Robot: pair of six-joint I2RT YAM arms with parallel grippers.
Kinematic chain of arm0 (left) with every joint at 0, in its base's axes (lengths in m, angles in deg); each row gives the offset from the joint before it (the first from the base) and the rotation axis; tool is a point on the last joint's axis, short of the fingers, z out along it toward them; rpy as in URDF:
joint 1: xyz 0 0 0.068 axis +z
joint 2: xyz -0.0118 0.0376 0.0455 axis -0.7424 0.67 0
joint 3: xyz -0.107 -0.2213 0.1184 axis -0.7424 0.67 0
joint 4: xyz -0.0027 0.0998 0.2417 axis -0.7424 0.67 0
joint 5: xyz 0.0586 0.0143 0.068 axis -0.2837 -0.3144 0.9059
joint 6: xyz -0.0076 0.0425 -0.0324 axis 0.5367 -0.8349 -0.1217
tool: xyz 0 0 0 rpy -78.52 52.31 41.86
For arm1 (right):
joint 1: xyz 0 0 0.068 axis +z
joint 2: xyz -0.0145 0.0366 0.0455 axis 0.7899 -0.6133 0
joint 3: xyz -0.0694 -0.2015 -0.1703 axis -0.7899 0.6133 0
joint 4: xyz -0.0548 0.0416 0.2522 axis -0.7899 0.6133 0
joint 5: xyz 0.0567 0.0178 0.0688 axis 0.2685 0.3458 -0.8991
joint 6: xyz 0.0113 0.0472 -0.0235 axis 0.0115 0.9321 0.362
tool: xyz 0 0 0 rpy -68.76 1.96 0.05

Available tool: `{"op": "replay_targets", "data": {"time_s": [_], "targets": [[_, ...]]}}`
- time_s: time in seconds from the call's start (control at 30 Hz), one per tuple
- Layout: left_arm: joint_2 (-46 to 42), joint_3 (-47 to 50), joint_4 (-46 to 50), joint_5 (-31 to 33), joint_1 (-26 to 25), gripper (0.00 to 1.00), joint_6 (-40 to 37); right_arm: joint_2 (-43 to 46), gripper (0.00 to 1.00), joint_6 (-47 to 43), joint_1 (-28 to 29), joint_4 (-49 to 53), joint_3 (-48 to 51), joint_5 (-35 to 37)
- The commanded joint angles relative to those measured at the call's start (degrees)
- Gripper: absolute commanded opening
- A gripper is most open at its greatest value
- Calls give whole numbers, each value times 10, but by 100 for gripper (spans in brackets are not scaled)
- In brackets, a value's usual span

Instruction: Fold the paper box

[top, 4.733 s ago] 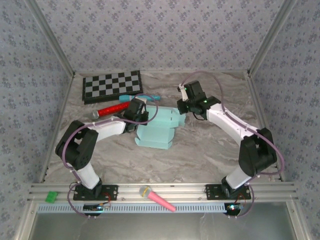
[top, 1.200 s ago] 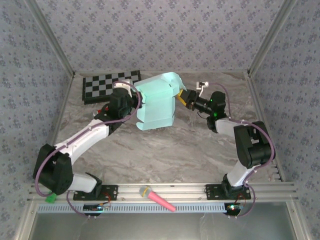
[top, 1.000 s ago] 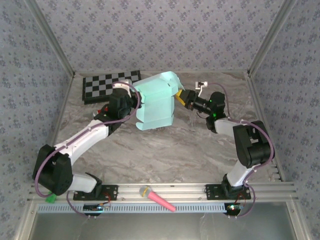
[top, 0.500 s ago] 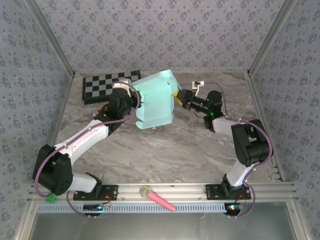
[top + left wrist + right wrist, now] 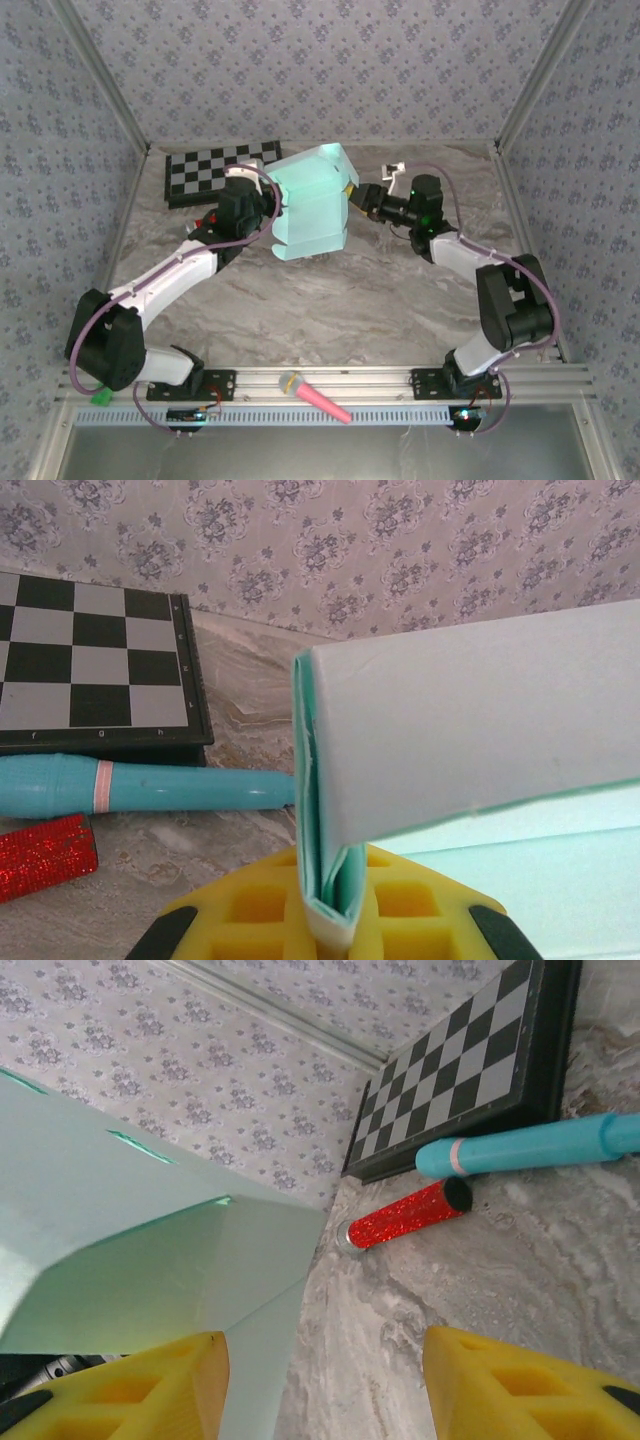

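Note:
The paper box is a pale aqua cardboard shell, half formed, held up off the marble table. My left gripper is shut on its left edge; in the left wrist view the folded aqua wall is pinched between the yellow pads, and a large panel spreads to the right. My right gripper stands open beside the box's right edge. In the right wrist view the box panel lies by the left yellow finger, and the gap to the other finger holds nothing.
A black-and-white checkerboard lies at the back left. A teal marker pen and a red glitter tube lie on the table under the box. A pink tool rests on the front rail.
The right gripper has risen and opened beside the box's right edge. The box has tilted slightly in the left gripper, which keeps its hold.

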Motion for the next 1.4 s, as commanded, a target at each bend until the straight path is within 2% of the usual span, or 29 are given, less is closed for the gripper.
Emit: {"op": "replay_targets", "data": {"time_s": [0.0, 0.17, 0.27, 0.33, 0.43, 0.57, 0.67, 0.87, 0.97, 1.13, 1.23, 1.37], "targets": [[-15, -1, 13, 10, -6, 0, -17, 36, 55, -28, -11, 8, 8, 10], [-16, 1, 16, 12, -5, 0, -20, 60, 52, -26, -20, -10, 19, 19], [-17, 4, 17, 12, -5, 0, -18, 64, 47, -16, -21, -37, 24, 19], [-19, 6, 19, 19, -5, 0, -11, 63, 42, 3, -22, -81, 35, 24], [-21, 10, 14, 20, -6, 0, -6, 52, 39, 36, -24, -137, 47, 25], [-20, 9, 13, 18, -5, 0, -8, 35, 38, 62, -19, -182, 44, 14], [-20, 8, 18, 24, -5, 0, -8, 38, 40, 55, -18, -173, 41, 14], [-21, -3, 49, 38, -5, 0, -17, 69, 41, -23, -23, -49, 31, 12], [-22, -6, 64, 44, -6, 0, -26, 93, 41, -109, -22, 83, 13, 22], [-25, -14, 90, 48, -5, 0, -37, 138, 41, -294, -19, 355, -26, 110], [-25, -18, 102, 51, -4, 0, -41, 154, 39, -353, -26, 448, -34, 166], [-25, -24, 115, 41, -4, 0, -60, 154, 37, -399, -42, 505, -47, 203]]}}
